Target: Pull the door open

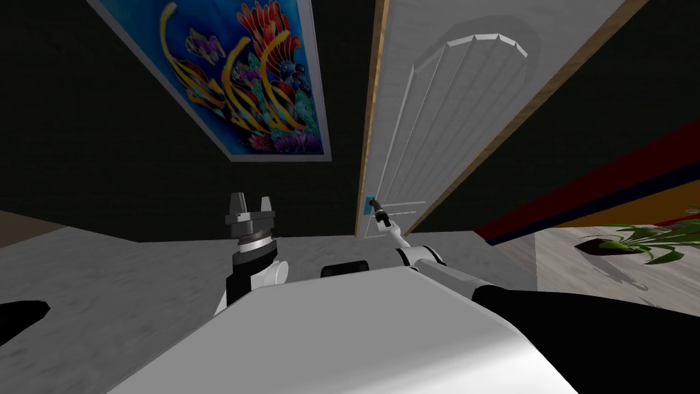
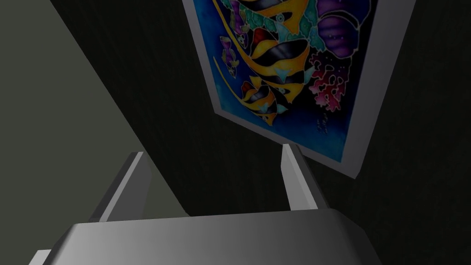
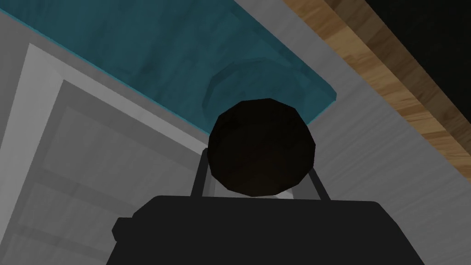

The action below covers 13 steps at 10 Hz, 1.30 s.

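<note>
A white panelled door (image 1: 444, 123) stands in a wooden frame (image 1: 547, 96) straight ahead. On its left edge sits a teal plate (image 1: 370, 204) (image 3: 193, 55) carrying a round black knob (image 3: 261, 147). My right gripper (image 1: 381, 217) (image 3: 260, 172) reaches out to that plate and is shut on the knob, with its thin fingers (image 3: 201, 177) pressed against the knob's sides. My left gripper (image 1: 250, 202) (image 2: 214, 154) is raised to the left of the door in front of the dark wall, its fingers open with nothing between them.
A colourful fish painting (image 1: 253, 75) hangs on the dark wall left of the door. A potted green plant (image 1: 636, 243) stands on the floor to the right, beside a red and orange wall band (image 1: 615, 185). Grey floor (image 1: 102, 287) lies around me.
</note>
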Motion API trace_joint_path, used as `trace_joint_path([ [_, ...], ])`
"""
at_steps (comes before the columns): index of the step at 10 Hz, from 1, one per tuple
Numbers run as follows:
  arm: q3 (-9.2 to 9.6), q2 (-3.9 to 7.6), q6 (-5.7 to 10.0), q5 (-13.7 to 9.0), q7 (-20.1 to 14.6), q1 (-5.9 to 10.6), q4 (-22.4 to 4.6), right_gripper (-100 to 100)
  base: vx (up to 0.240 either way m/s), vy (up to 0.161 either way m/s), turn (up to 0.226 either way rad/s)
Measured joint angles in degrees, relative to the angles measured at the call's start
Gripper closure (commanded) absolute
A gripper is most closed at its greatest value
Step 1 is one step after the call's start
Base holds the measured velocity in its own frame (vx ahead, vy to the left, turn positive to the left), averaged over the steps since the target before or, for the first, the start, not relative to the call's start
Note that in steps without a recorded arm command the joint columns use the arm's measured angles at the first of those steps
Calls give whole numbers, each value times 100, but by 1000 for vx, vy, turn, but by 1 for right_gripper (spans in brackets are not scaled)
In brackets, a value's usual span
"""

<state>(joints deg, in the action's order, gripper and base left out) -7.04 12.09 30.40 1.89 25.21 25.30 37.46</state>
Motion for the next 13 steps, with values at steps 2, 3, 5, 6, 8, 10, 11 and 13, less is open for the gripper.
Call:
trace_joint_path([
  [2, 25, -3, -108, -129, -281, -105, 213, 100, -39, -30, 69],
  [3, 29, 19, -37, -178, -392, -22, 42, 100, -40, -24, 67],
  [5, 41, 38, -17, -380, -685, -58, 57, 100, -52, -36, 92],
  [6, 62, 56, -23, -436, -833, -58, 57, 100, -52, -28, 44],
  [8, 73, 38, -53, -569, -1081, -138, 169, 100, -31, -22, 52],
  [10, 90, 66, -68, -702, -1329, -131, 150, 100, -32, -24, 70],
  [11, 96, 79, -46, -789, -1470, -94, 76, 100, -61, -46, 140],
  [13, 112, 80, -102, -968, -1747, -138, 178, 100, -42, -30, 53],
])
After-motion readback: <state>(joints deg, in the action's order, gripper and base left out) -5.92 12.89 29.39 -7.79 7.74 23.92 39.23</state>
